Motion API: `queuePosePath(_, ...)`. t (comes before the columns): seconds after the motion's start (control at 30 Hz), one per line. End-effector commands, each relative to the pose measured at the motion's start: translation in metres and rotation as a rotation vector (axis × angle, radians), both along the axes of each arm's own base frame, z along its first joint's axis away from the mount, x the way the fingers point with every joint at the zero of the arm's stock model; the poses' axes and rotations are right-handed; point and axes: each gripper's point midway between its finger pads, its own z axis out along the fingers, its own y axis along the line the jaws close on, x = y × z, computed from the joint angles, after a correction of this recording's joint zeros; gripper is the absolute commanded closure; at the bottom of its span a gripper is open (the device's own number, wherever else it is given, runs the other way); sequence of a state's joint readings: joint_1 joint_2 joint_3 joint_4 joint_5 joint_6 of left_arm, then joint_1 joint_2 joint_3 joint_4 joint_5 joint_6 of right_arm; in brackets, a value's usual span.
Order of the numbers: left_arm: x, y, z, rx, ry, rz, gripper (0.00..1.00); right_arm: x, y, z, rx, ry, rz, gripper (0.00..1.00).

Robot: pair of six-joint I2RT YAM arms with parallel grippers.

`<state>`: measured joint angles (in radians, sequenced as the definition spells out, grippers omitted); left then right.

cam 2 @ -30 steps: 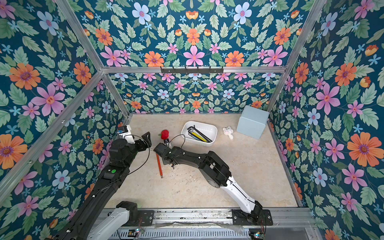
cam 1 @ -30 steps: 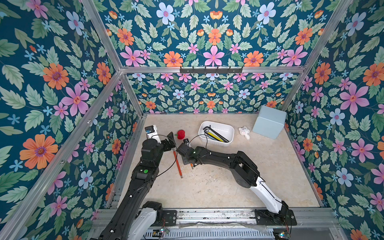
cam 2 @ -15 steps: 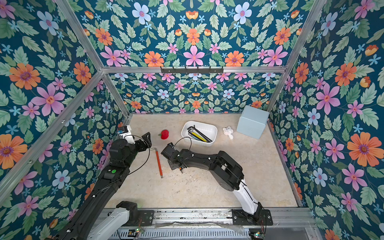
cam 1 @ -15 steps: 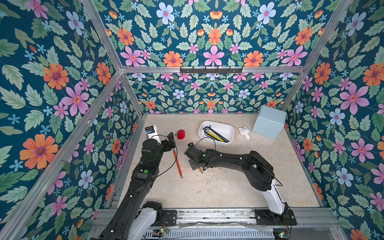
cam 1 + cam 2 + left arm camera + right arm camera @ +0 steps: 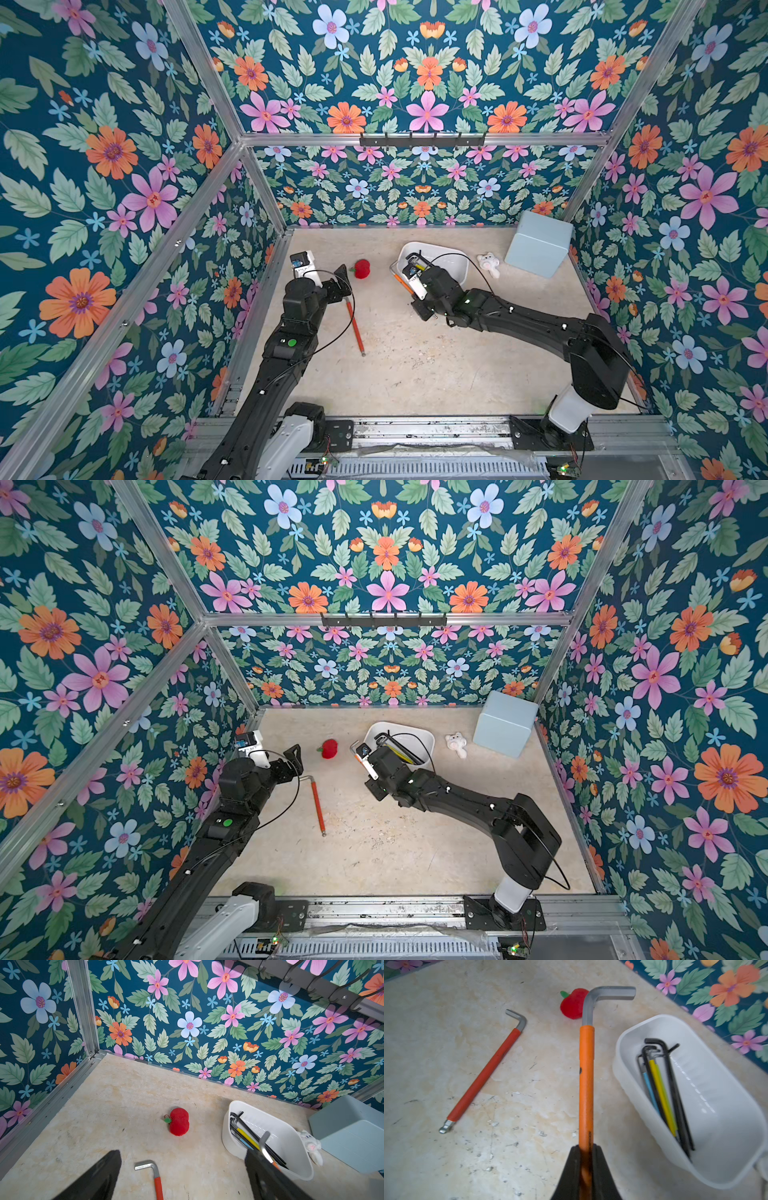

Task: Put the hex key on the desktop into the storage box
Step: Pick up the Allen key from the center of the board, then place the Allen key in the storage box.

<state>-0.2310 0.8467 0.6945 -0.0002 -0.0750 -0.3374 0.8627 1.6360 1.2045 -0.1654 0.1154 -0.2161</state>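
Note:
My right gripper [image 5: 586, 1153] is shut on the lower end of an orange-sleeved hex key [image 5: 586, 1084], whose grey bent tip points away from the wrist. In both top views this hex key [image 5: 400, 279] hangs at the left end of the white storage box [image 5: 451, 258], just outside its rim [image 5: 618, 1068]. Several black, yellow and blue hex keys [image 5: 662, 1095] lie inside the box. A red-sleeved hex key [image 5: 354, 322] lies flat on the desktop [image 5: 415, 365]. My left gripper [image 5: 182, 1167] is open above its bent end [image 5: 145, 1164], touching nothing.
A red plush apple [image 5: 362, 269] sits left of the storage box. A small white plush toy [image 5: 488, 264] lies to the right of the box, beside a pale blue cube box [image 5: 538, 245] in the back right corner. Floral walls close in three sides.
My right gripper has carried the orange hex key from beside the red hex key rightward and back, up to the storage box's left end. The left arm has stayed still.

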Motion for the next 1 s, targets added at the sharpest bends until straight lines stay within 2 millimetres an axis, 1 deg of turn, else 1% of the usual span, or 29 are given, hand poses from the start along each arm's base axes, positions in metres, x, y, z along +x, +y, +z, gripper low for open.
queuePosePath(0.0,0.001,-0.001,0.002,-0.002,-0.011,-0.002,0.01,0.014,-0.009,0.029,0.015,-0.098,0.112,1.00)
queuePosePath(0.07,0.001,0.000,0.001,-0.001,-0.010,-0.002,0.01,0.030,-0.025,0.036,0.019,-0.113,0.100,1.00)
queuePosePath(0.13,0.002,-0.001,0.002,0.001,-0.012,-0.002,0.00,0.044,-0.037,0.040,0.014,-0.124,0.093,1.00)
queuePosePath(0.2,0.002,-0.001,0.002,0.002,-0.014,-0.003,0.01,0.058,-0.045,0.041,0.006,-0.132,0.089,1.00)
queuePosePath(0.3,0.004,-0.001,0.002,0.004,-0.011,-0.004,0.01,0.079,-0.053,0.038,-0.006,-0.128,0.089,1.00)
queuePosePath(0.33,0.004,-0.001,0.003,0.006,-0.012,-0.004,0.01,0.089,-0.055,0.028,-0.020,-0.113,0.087,1.00)
queuePosePath(0.4,0.004,-0.001,0.003,0.008,-0.013,-0.003,0.01,0.102,-0.058,0.021,-0.027,-0.109,0.087,1.00)
queuePosePath(0.57,0.004,0.001,0.003,0.016,-0.013,0.006,0.01,0.129,-0.056,-0.006,-0.067,-0.072,0.095,1.00)
queuePosePath(0.67,0.005,0.001,0.002,0.018,-0.011,0.007,0.01,0.140,-0.053,-0.022,-0.082,-0.046,0.096,1.00)
queuePosePath(0.8,0.007,0.001,0.000,0.018,-0.006,0.008,0.01,0.152,-0.049,-0.038,-0.084,-0.028,0.092,1.00)
queuePosePath(0.97,0.008,0.001,-0.002,0.023,0.001,0.011,0.01,0.157,-0.047,-0.064,-0.095,0.023,0.090,1.00)
